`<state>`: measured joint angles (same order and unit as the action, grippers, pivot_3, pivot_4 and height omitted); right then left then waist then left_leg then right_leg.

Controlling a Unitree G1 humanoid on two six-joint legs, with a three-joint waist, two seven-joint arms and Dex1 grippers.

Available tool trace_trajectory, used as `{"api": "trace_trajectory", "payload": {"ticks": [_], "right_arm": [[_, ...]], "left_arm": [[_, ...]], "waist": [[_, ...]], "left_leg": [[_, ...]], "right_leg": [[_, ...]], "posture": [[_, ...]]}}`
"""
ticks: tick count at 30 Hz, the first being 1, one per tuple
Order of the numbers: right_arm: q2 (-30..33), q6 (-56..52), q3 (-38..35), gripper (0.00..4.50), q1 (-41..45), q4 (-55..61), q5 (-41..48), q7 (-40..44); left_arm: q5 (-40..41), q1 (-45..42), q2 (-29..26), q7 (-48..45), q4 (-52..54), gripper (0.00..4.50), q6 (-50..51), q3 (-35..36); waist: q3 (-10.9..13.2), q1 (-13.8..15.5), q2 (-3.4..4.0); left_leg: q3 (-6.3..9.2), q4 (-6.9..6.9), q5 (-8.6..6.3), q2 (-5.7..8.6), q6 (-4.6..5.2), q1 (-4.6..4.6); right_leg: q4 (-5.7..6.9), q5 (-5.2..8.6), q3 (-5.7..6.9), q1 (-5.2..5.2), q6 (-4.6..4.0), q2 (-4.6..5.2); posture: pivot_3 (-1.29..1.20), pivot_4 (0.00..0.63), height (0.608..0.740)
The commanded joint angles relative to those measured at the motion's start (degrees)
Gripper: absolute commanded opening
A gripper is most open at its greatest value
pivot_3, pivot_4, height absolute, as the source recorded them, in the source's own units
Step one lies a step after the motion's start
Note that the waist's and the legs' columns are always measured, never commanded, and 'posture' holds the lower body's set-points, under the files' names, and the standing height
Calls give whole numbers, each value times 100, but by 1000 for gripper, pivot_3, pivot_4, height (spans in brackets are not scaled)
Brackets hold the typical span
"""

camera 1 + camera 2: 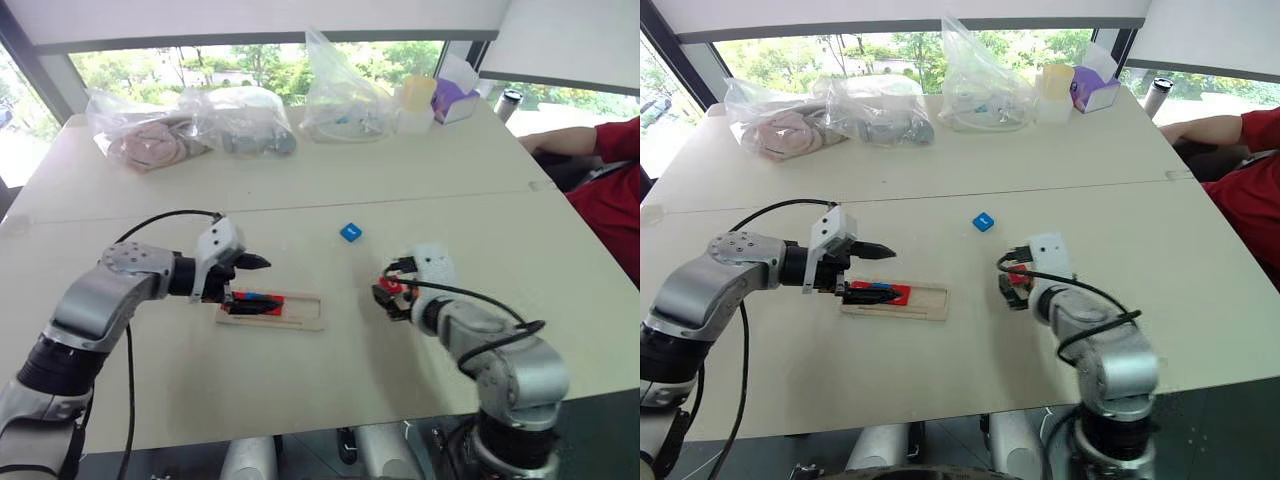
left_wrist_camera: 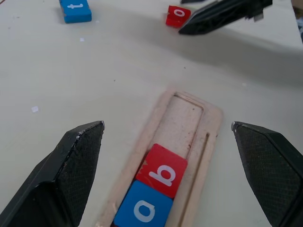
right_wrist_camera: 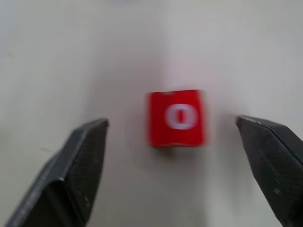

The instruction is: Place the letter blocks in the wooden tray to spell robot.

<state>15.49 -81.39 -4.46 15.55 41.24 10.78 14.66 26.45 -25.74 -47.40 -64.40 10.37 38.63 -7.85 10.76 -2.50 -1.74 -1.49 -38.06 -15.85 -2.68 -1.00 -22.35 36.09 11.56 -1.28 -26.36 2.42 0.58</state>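
Two pale beige tables (image 1: 300, 170) pushed together, seam running across the middle, matte tops, soft daylight, no hard shadows. Far edge: clear plastic bags (image 1: 190, 130) in a row, one with pinkish stuff, one greyish, a taller bag (image 1: 345, 100) with small items. Beside them a yellowish container (image 1: 417, 95), a purple tissue box (image 1: 455, 98), a dark cup (image 1: 508, 103) near the corner. Window band (image 1: 890, 50) behind, green trees outside, white blind or panel above, dark frame post at left. Person in red sleeve (image 1: 610, 150) seated at the right side, forearm beside the table
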Motion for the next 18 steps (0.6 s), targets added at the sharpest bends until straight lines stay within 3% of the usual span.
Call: {"api": "trace_trajectory", "payload": {"ticks": [1, 3, 5, 9, 13, 18], "right_arm": [[972, 1391, -325, 4479, 30, -141, 734, 1613], [1687, 2687, -626, 4479, -84, -714, 1108, 2967], [2201, 3502, -614, 4479, -126, -1468, 1183, 3737], [2878, 5360, 190, 4479, 20, -3175, 612, 4916], [2930, 6421, 871, 4479, 759, -4792, 219, 5666], [2579, 7558, 1299, 4479, 1518, -6168, -178, 5947]], "left_arm": [[-83, -158, -110, -224, -23, 4500, -188, 14], [-63, -210, -141, -371, -5, 4500, -182, 3], [-49, -251, -170, -489, 45, 4500, -157, -13], [46, -277, -258, -688, 235, 4500, -43, 7], [-68, -61, -547, -951, 493, 4500, -155, -59], [-33, 113, -723, -907, 601, 4500, -116, 149]], "waist": [[0, -5, -1], [1, -6, -3], [1, -3, -3], [2, -10, -5], [5, -36, -5], [7, -5, -2]], "left_leg": [[1, 1, 0, 0, 0, 1], [4, 4, 0, 0, 1, 2], [7, 10, -1, -2, 1, 5], [5, 7, -1, -2, 2, 7], [-5, 0, -1, -1, 1, 11], [-1, 1, 0, -2, 1, 13]], "right_leg": [[0, 1, 1, 1, 1, -1], [0, 3, 1, 1, 4, -5], [2, 5, 3, 4, 6, -8], [2, 4, 1, 5, 7, -9], [6, 4, -8, 5, 6, -9], [14, 3, -8, 4, 5, -12]], "posture": [[0, 150, 740], [0, 150, 740], [0, 150, 740], [0, 150, 740], [0, 150, 740], [0, 150, 740]]}}
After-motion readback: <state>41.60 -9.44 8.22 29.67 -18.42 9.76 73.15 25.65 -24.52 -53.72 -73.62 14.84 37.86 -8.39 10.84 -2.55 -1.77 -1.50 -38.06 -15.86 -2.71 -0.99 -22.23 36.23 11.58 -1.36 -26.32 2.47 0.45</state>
